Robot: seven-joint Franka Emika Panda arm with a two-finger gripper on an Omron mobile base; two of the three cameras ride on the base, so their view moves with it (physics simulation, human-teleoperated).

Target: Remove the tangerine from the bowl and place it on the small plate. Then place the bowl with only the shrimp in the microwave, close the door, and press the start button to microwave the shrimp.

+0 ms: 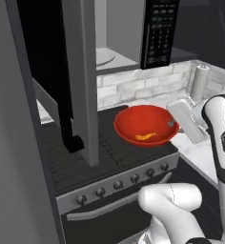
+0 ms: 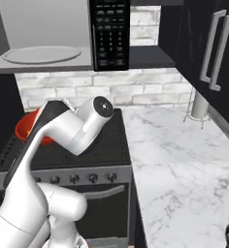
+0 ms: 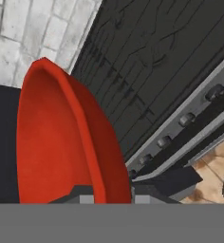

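Nearest to us, the two-finger gripper (image 3: 113, 197) is clamped on the rim of the wide glossy red bowl (image 1: 145, 125), one dark fingertip on each side of the rim in the hand view. From the left base view we judge that the bowl hangs lifted over the black stove top (image 1: 109, 143) and carries only the thin curved orange shrimp (image 1: 146, 136). No tangerine lies in it, so we take that step as done, though we cannot tell where the small plate stands. Farther up, the large grey microwave (image 2: 43, 36) shows its pale interior and bare round turntable (image 2: 41, 54), its door (image 1: 78, 71) swung wide open. Loading, shutting and pressing start on the black keypad panel (image 2: 110, 34) remain.
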